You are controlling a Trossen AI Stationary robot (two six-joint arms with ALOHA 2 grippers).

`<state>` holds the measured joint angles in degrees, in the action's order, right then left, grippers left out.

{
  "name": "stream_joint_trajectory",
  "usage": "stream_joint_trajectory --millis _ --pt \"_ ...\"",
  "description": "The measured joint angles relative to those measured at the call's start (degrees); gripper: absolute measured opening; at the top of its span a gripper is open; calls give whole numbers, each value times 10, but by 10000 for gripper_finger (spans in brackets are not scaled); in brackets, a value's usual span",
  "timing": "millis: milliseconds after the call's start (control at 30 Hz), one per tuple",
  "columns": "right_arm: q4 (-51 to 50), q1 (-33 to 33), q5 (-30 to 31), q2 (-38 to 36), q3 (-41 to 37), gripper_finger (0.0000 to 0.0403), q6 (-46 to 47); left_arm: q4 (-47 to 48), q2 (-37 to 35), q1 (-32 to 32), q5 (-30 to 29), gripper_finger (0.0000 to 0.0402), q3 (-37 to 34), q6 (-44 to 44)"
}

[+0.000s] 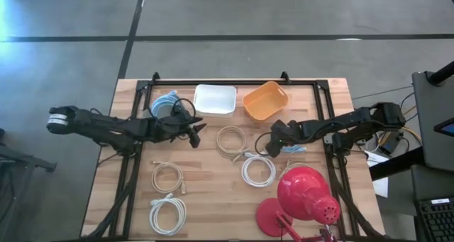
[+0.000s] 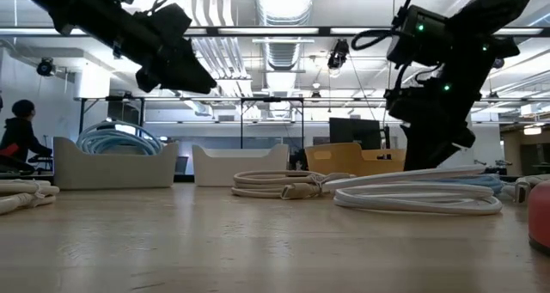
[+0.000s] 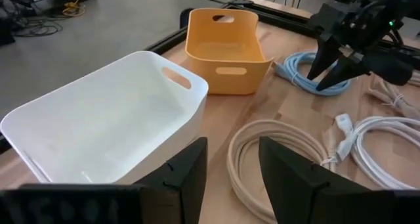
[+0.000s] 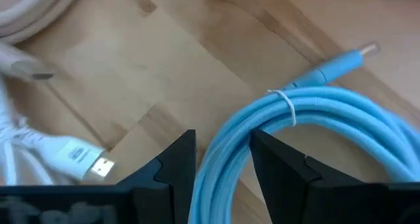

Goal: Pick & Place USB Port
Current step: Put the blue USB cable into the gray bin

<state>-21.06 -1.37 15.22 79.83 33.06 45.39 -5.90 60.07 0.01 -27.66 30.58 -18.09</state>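
The table (image 1: 213,199) is a wooden top with three bins along the far edge — one at the left already holding a blue coil (image 1: 164,102), a white bin (image 1: 215,99) that looks empty, and an orange bin (image 1: 265,101). Near the front right stands a red lamp (image 1: 301,196). Five other loose coils lie in the middle and front: a beige coil (image 1: 230,140), a white coil (image 1: 258,170) just beside it, another beige one partly hidden by the lamp, and two more pale ones at the left front. The right gripper (image 4: 222,163) hangs over the task's thing, a light-blue cable (image 4: 308,129) lying on the table right of centre, near the white coil; its fingers stand apart on either side of the bundle's strands and have not closed on it. The left gripper (image 3: 231,168) waits spread and empty by the white bin, near the beige coil. The cable looks light and limp — a soft loop that will sag and swing when lifted, held in shape only by a thin tie (image 4: 287,107) near its plug (image 4: 351,58). Its jacket seems smooth, so a pinch on a single strand may slip. I judge the best hold to be across all the strands at once, close to the tie, where the bundle is tightest.
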Motion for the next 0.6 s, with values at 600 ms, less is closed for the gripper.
stream_joint_trajectory --millis 600 --pt "-83 0 -2 -26 23 137 28 -1 0 0 0 154 0 -1"
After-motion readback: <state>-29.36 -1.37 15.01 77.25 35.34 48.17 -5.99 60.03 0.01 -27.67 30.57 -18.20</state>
